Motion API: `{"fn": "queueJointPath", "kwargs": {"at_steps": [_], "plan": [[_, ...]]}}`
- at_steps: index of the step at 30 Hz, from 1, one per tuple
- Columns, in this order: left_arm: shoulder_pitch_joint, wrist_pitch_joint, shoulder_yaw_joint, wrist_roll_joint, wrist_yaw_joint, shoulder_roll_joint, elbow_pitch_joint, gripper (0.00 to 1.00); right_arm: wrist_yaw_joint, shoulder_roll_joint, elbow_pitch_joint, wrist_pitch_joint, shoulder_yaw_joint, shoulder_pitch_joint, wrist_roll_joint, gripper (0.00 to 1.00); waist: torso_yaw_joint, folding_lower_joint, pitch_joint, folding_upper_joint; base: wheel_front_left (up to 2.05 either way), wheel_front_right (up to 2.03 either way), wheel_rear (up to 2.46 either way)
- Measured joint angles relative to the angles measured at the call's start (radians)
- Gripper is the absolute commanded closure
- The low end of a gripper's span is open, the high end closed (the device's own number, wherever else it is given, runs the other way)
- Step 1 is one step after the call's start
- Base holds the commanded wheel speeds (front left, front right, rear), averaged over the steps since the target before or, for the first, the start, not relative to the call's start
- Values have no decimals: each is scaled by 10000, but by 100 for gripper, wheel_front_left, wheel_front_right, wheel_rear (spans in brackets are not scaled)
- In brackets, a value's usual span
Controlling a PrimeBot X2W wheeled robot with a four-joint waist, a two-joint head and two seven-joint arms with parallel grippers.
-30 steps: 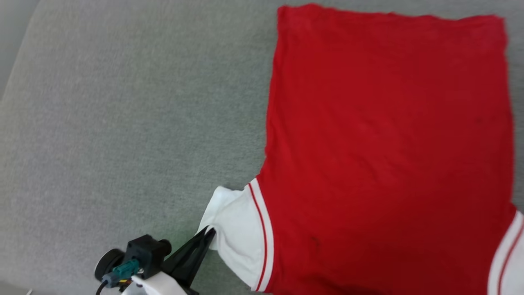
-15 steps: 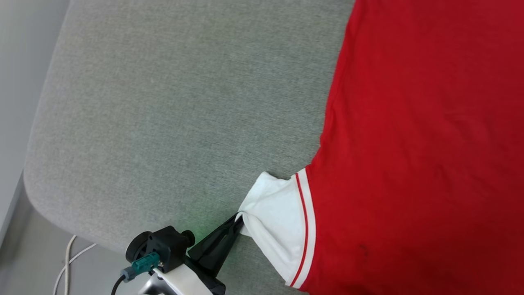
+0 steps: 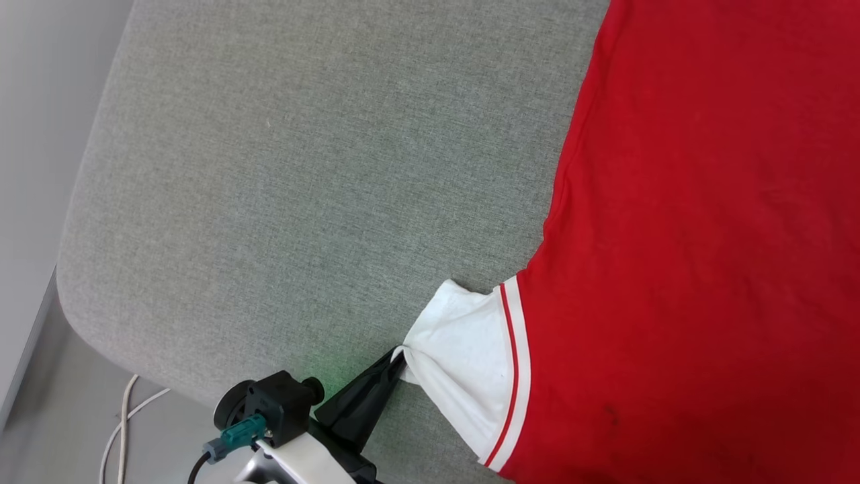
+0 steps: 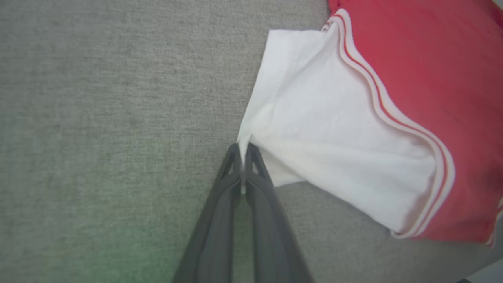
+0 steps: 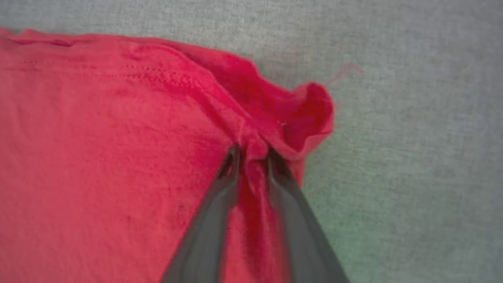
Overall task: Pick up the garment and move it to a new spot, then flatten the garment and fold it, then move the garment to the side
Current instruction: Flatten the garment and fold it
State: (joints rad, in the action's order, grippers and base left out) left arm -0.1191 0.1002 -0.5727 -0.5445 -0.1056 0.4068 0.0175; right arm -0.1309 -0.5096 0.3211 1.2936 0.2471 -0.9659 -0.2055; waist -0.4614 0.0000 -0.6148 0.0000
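The garment (image 3: 705, 235), a red shirt with white sleeves, lies spread on a grey cushioned surface (image 3: 302, 168), plain red side up. My left gripper (image 3: 398, 356) is shut on the edge of the white sleeve (image 3: 463, 349) at the lower middle of the head view. In the left wrist view the left gripper (image 4: 243, 151) pinches the sleeve (image 4: 334, 137) at its tip. In the right wrist view my right gripper (image 5: 253, 151) is closing on a bunched fold at a red corner of the garment (image 5: 98, 137), right at the hem.
The grey surface's rounded corner (image 3: 74, 302) and left edge drop off to pale floor. A white cable (image 3: 117, 430) lies on the floor below that corner. Bare grey fabric stretches left of the shirt.
The head view has shifted, so the shirt sits further right in it. The left gripper still holds the sleeve. The right gripper's jaws are coming together.
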Motion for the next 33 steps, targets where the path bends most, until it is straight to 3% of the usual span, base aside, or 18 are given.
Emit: {"fn": "queueJointPath", "kwargs": {"at_steps": [8,16,23,33], "plan": [[-3,2,59,-27,111,119,-90,100,-2,366,-359,-100,291,930,-150,100,336,0,410,0,0,0,0],[99,-6,347,-69,424,405,-6,100,-4,430,-393,-587,100,2834,-869,100,989,0,1397,-1,0,0,0],[568,-2,700,-299,809,700,163,100,-4,604,-757,-1070,-98,5026,-2079,100,1868,0,2500,0,0,0,0],[1069,105,1085,-568,1252,846,322,100,-2,663,-2220,-1457,-297,8071,-3275,100,3247,-1,3866,0,0,0,0]]}}
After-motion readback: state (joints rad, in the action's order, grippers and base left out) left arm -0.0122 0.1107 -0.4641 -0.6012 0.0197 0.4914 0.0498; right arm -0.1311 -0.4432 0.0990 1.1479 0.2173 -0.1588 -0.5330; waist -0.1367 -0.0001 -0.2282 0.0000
